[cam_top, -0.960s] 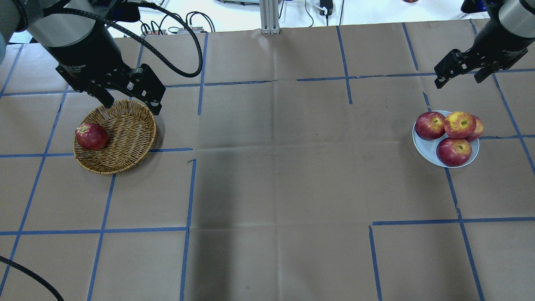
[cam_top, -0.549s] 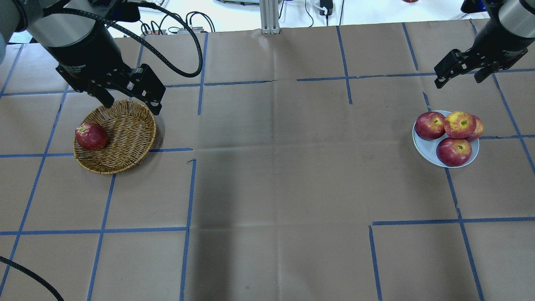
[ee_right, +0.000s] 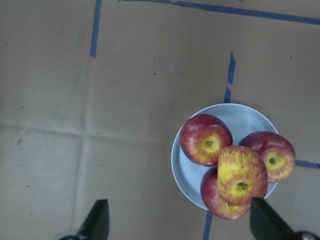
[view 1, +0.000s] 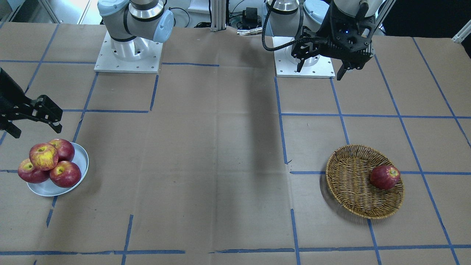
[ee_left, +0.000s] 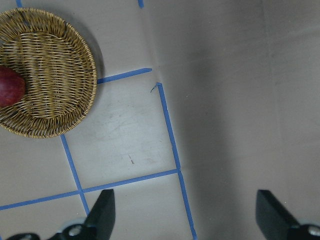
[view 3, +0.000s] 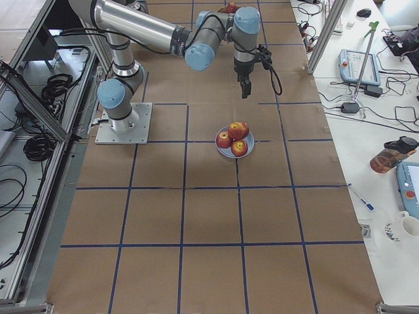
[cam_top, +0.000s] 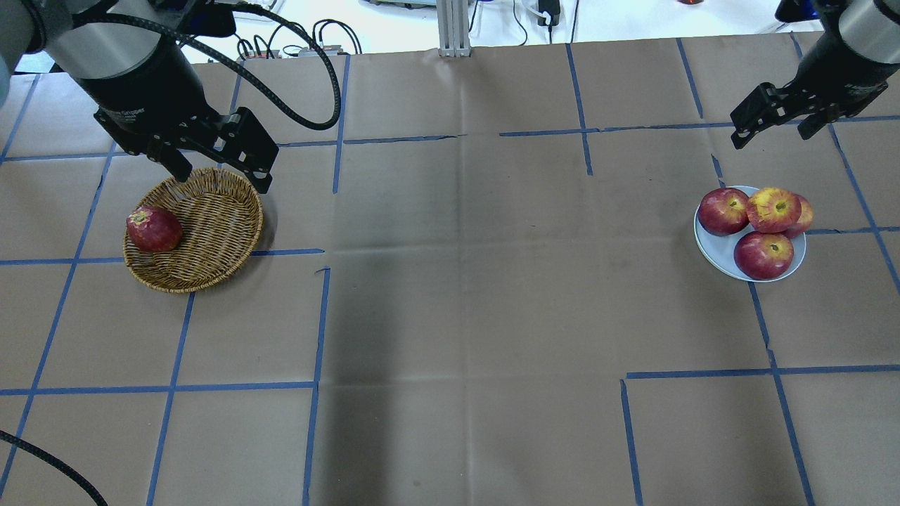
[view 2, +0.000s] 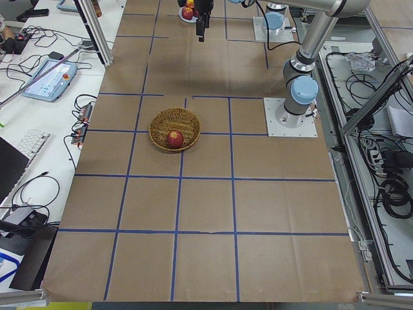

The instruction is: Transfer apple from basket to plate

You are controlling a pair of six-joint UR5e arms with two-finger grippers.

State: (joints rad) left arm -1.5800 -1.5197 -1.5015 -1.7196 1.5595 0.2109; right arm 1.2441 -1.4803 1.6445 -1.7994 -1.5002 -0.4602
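Observation:
The streaked red-and-yellow apple (cam_top: 773,209) lies on top of three dark red apples on the pale grey-blue plate (cam_top: 714,254) at the right. It also shows in the front view (view 1: 43,156) and the right wrist view (ee_right: 241,175). My right gripper (cam_top: 772,135) hangs open and empty above the table, behind the plate. The wicker basket (cam_top: 211,218) at the left holds one dark red apple (cam_top: 154,229) against its left rim. My left gripper (cam_top: 221,178) is open and empty above the table, to the right of the basket.
Brown paper with blue tape lines covers the table. The two arm bases (view 1: 127,55) stand at the robot's side. In the left wrist view the basket (ee_left: 55,65) sits at the upper left, well away from the fingertips.

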